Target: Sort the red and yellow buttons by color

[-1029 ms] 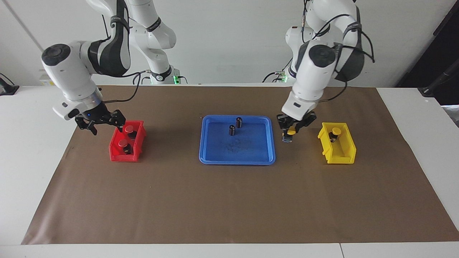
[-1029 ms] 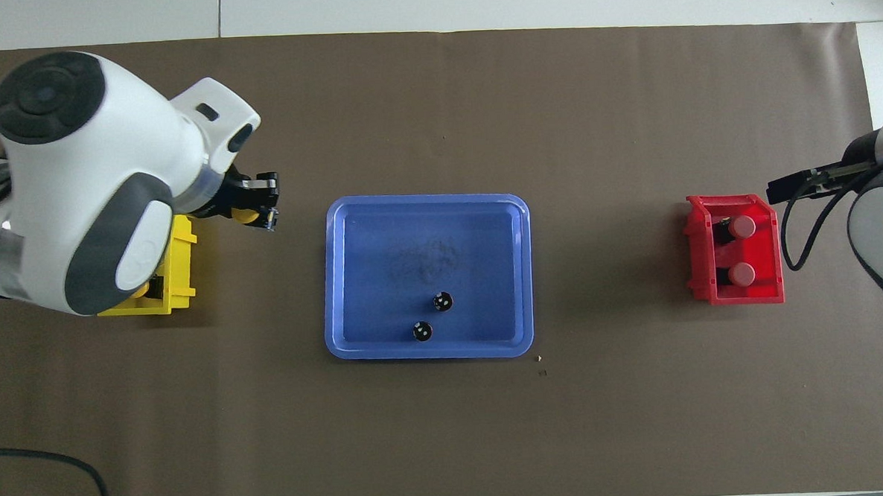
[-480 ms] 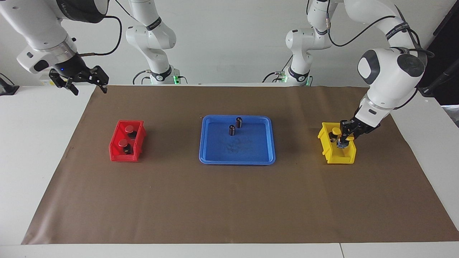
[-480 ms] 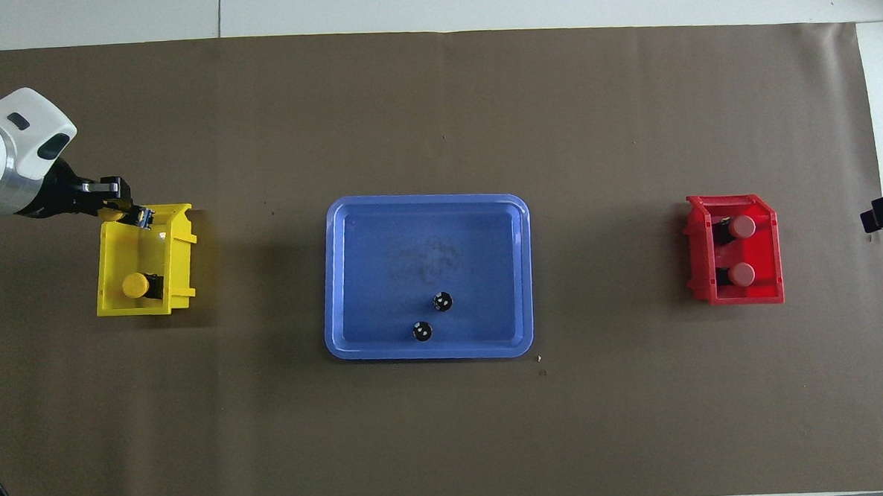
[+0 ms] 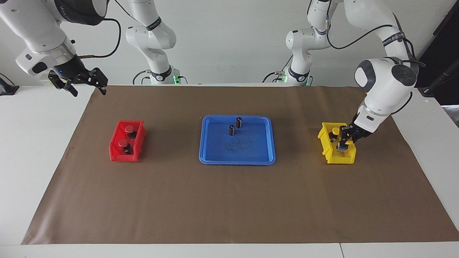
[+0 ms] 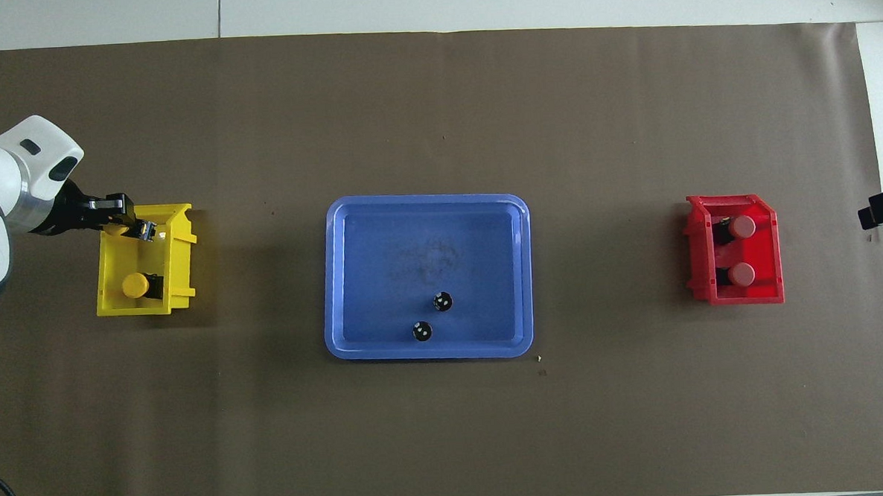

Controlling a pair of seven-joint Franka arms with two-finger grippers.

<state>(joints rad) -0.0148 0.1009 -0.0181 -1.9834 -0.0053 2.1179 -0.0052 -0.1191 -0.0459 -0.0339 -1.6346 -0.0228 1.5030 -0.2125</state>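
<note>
Fingers of the left gripper (image 5: 343, 141) clenched a yellow-capped, black-based push-button (image 6: 142, 230) above the yellow plastic bin (image 5: 349, 157), apparently to release it beside its twin (image 6: 136, 284). Two red-capped buttons (image 5: 126, 135) filled the red bin (image 5: 116, 156); the right gripper (image 5: 83, 81) waited spread, over the table's edge.

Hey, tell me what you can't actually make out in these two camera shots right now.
- Second yellow button: in both views the left gripper partly covers it above the yellow bin, so its full outline is unclear.
- Right gripper: the overhead view's edge cuts off all but a dark tip.
- Two dark cylinders in the blue tray: too small to identify.
- Red buttons: bases partly hidden by the red bin in the facing view.
</note>
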